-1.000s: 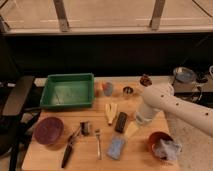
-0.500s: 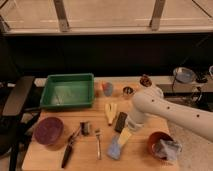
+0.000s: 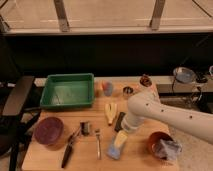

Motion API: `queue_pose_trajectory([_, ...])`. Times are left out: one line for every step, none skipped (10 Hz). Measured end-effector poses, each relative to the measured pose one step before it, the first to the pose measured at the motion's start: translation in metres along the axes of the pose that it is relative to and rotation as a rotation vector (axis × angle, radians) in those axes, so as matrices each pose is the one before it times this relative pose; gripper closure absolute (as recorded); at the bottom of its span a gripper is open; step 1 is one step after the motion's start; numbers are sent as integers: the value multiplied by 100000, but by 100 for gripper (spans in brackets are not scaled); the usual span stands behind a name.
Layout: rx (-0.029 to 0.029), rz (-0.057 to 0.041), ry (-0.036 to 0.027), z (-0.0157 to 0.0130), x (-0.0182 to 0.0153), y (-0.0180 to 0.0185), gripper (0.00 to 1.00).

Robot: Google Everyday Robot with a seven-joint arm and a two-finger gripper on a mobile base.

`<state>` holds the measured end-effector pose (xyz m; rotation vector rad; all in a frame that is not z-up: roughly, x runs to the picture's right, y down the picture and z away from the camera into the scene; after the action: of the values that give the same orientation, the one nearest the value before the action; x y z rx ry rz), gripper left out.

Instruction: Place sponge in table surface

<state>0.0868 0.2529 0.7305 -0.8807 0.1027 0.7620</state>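
The sponge (image 3: 115, 147) is blue and lies on the wooden table (image 3: 45, 159) near its front edge, right of centre. My white arm reaches in from the right and ends right above the sponge. The gripper (image 3: 125, 133) is above the sponge's upper end, not touching it. The gripper's yellowish fingers show below the arm's wrist.
A green tray (image 3: 67, 91) stands at the back left. A maroon plate (image 3: 48, 131), black-handled tongs (image 3: 70, 147), a fork (image 3: 98, 144), a banana (image 3: 111, 112), a blue cup (image 3: 107, 88) and a red bowl with a cloth (image 3: 161, 145) lie around.
My arm has swung left and down from the table's right side, bringing the gripper over the sponge's upper end. The sponge lies about where it was.
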Motion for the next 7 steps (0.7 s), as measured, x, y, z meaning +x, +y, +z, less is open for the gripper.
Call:
queue_pose_trajectory([291, -1080, -162, 798, -488, 378, 20])
queue_pose_trajectory([-271, -880, 129, 918, -287, 212, 20])
queue_pose_trajectory([-791, -924, 596, 916, -304, 235, 20])
queue_pose_trajectory([-1193, -796, 687, 835, -320, 187, 20])
queue_pose_trajectory([-1709, 433, 1020, 899, 54, -44, 20])
queue_pose_trajectory([-1320, 278, 472, 671, 162, -93, 20])
queue_pose_trajectory([-591, 11, 398, 330, -48, 77, 24])
